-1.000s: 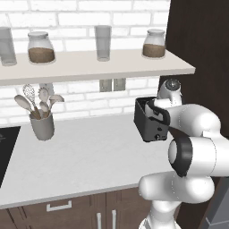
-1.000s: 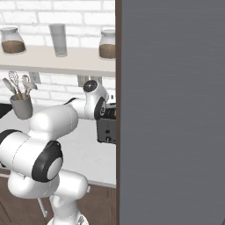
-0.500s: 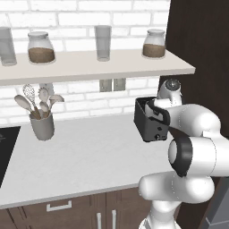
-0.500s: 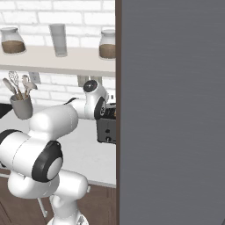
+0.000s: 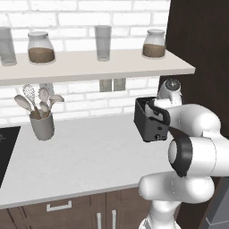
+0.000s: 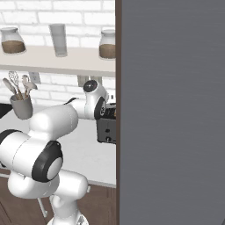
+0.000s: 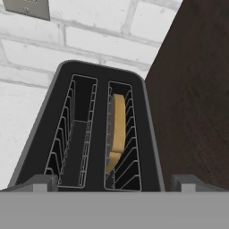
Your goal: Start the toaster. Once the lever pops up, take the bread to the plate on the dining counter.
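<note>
Hand view looks forward and down at a slant past my pincer (image 7: 114, 185), whose two fingertips (image 7: 40, 182) stand spread wide apart with nothing between them, just above the near edge of one black toaster (image 7: 96, 129). It has two slots side by side; the slot further from the dark wood panel (image 7: 197, 89) is bare, and the slot nearer that panel holds one slice of bread (image 7: 117, 129), pale tan, standing on edge and sunk low inside the wire guides. Beyond the toaster, away from my pincer, runs a white brick wall with one outlet plate (image 7: 27, 6) on it. From the left base view I count, on the shelf (image 5: 94, 67) above my pincer, two lidded jars (image 5: 41, 47) with brown contents and two clear glasses (image 5: 103, 42). One grey utensil holder (image 5: 42, 126) with a whisk and spoons stands on the grey-white countertop (image 5: 85, 156), well off to the left of my pincer. I can read no writing, brand or label anywhere.
</note>
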Motion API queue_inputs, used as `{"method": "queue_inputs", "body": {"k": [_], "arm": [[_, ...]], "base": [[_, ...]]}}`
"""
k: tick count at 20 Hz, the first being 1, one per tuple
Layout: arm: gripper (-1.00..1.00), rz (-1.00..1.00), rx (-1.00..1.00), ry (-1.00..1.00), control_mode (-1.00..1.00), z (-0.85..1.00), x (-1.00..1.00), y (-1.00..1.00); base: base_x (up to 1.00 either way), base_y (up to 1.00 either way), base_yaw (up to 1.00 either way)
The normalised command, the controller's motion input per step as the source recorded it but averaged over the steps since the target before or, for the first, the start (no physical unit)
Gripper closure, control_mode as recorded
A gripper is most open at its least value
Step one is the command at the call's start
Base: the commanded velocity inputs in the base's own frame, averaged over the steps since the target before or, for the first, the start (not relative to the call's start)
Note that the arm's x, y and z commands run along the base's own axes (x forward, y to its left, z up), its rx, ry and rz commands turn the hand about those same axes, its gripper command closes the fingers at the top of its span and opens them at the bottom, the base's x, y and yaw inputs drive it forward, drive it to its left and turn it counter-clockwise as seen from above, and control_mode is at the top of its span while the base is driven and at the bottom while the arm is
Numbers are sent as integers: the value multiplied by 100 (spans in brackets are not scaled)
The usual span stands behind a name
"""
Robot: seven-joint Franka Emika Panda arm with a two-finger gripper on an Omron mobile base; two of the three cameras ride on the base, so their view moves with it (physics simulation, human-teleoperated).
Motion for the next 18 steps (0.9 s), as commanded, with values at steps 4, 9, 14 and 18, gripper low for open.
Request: {"method": "queue_inputs", "body": {"k": [4,9,14,18], "arm": [[-100,0,0,0,-100,0,0,0],[-100,0,0,0,-100,0,0,0],[-100,0,0,0,-100,0,0,0],[-100,0,0,0,-100,0,0,0]], "base": [[0,0,0],[0,0,0],[0,0,0],[0,0,0]]}}
